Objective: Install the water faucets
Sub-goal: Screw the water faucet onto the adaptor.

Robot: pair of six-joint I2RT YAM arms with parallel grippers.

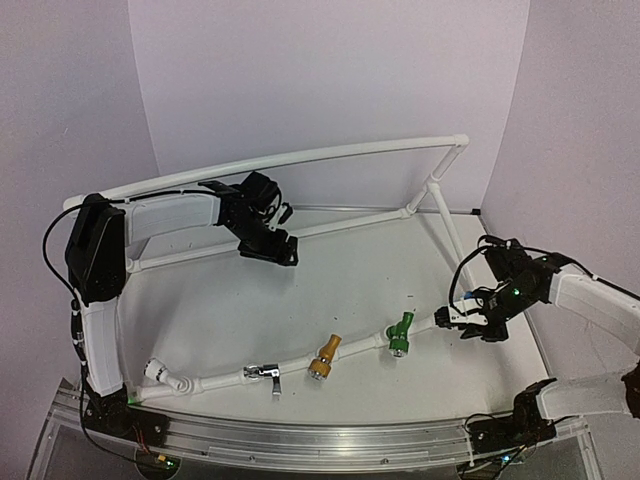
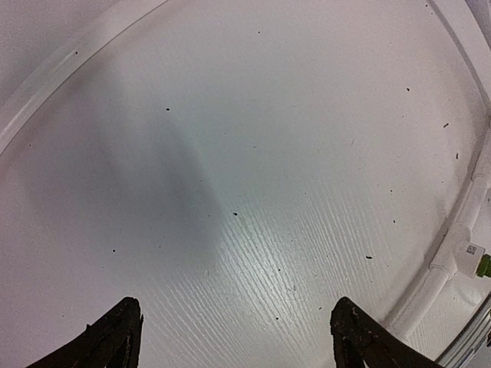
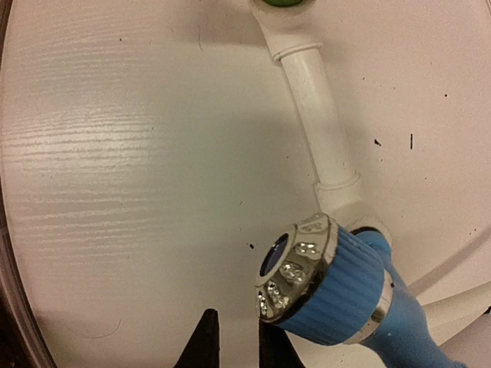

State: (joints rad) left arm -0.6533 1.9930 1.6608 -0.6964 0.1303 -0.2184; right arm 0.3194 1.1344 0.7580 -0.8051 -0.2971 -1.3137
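Blue faucet should handle light, rigid; take it where ribbed. Right hand, eight o'clock, slightly open, seemingly empty; left hand released.

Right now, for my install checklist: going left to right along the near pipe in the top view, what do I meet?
White elbow fitting → silver faucet → yellow faucet → green faucet → blue faucet.
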